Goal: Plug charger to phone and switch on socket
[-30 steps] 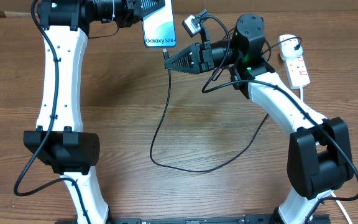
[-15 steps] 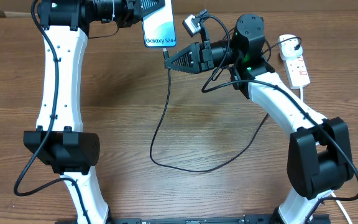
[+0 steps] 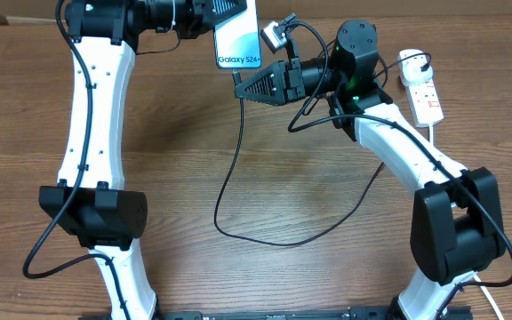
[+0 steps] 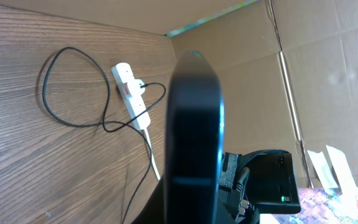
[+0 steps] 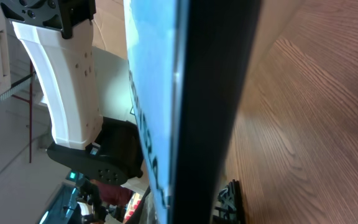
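The phone (image 3: pixel 238 37) has its lit screen facing up and is held off the table at the far middle. My left gripper (image 3: pixel 223 11) is shut on its far end. My right gripper (image 3: pixel 241 87) is shut on the plug end of the charger (image 3: pixel 238 133), just below the phone's near edge. The black cable runs down, loops over the table and climbs back towards the socket (image 3: pixel 425 89) at the far right. The left wrist view shows the phone (image 4: pixel 194 130) edge-on with the socket (image 4: pixel 131 96) behind it. In the right wrist view the phone (image 5: pixel 211 93) fills a tall strip down the middle, very close.
The cable's loop (image 3: pixel 274 238) lies on the wooden table's middle. The white adapter (image 3: pixel 409 60) sits in the socket's far end, and a thick white cord (image 3: pixel 433 133) leaves the near end. Cardboard walls (image 4: pixel 253 50) stand behind the table.
My left gripper has carried the phone a little to the right, so its near edge now sits over the plug end. The right arm has stayed still.
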